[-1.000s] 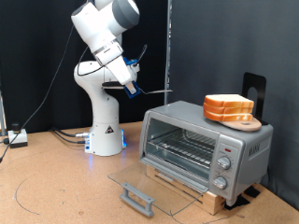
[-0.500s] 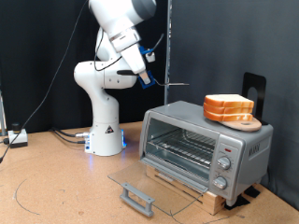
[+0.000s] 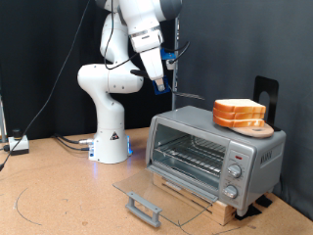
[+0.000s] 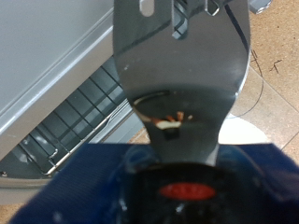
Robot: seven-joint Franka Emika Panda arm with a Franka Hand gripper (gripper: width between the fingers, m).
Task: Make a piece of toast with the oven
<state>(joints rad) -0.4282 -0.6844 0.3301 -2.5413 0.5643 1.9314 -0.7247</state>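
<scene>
The silver-grey oven (image 3: 210,152) stands at the exterior view's right on a wooden base. Its glass door (image 3: 161,194) lies folded down open and the wire rack (image 3: 191,154) shows inside. A stack of bread slices (image 3: 240,113) sits on a round wooden board on the oven's top; no single slice lies apart from it. My gripper (image 3: 162,82) hangs above and left of the oven's top edge, shut on a metal spatula (image 4: 182,65). The wrist view shows the spatula blade over the oven's top (image 4: 47,56) and the rack (image 4: 84,117).
The white robot base (image 3: 110,137) stands to the left of the oven and a little further back. A black stand (image 3: 266,93) rises behind the bread. Cables (image 3: 68,145) and a small box (image 3: 17,145) lie at the exterior view's left on the brown table.
The arm has swung towards the exterior view's right and a little up, carrying the spatula closer to the oven. The oven, door and bread have not moved.
</scene>
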